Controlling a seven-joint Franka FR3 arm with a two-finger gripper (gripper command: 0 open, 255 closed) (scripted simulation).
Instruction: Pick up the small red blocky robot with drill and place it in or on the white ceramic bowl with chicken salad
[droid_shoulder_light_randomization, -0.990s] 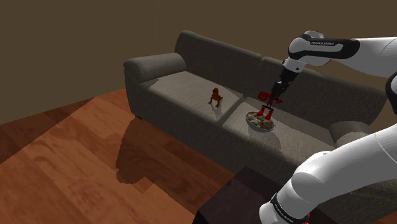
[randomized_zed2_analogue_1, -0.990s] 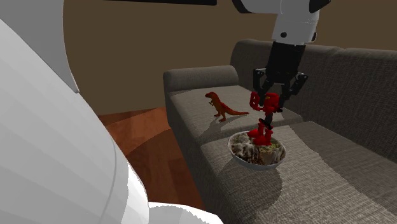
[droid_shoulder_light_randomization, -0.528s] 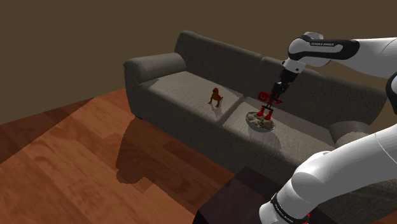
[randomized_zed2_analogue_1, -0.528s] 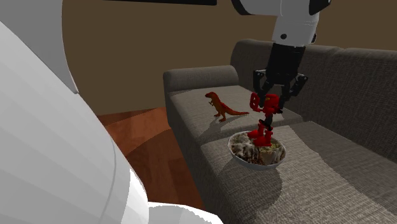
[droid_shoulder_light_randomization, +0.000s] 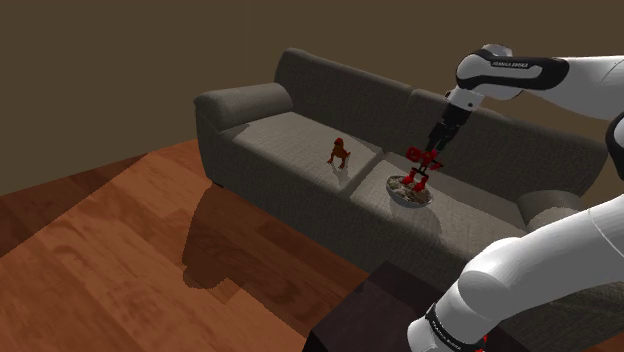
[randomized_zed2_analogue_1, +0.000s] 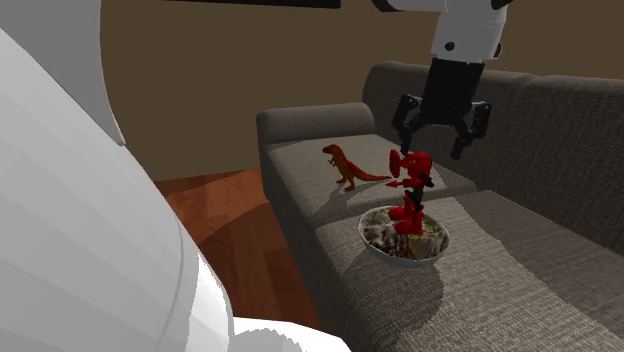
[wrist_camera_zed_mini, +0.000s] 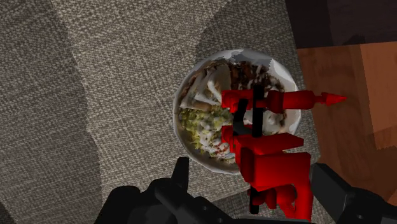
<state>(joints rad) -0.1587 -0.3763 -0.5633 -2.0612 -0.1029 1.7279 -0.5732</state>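
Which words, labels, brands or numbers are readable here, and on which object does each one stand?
Pale lettering on the upper arm band: too small to read.
Pale lettering on the lower arm band: too small to read.
No text on the red toy robot, bowl, toy dinosaur or sofa.

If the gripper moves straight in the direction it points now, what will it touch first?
Most likely the red toy robot, which stands in the bowl just below the open gripper. The depth is not fully certain.
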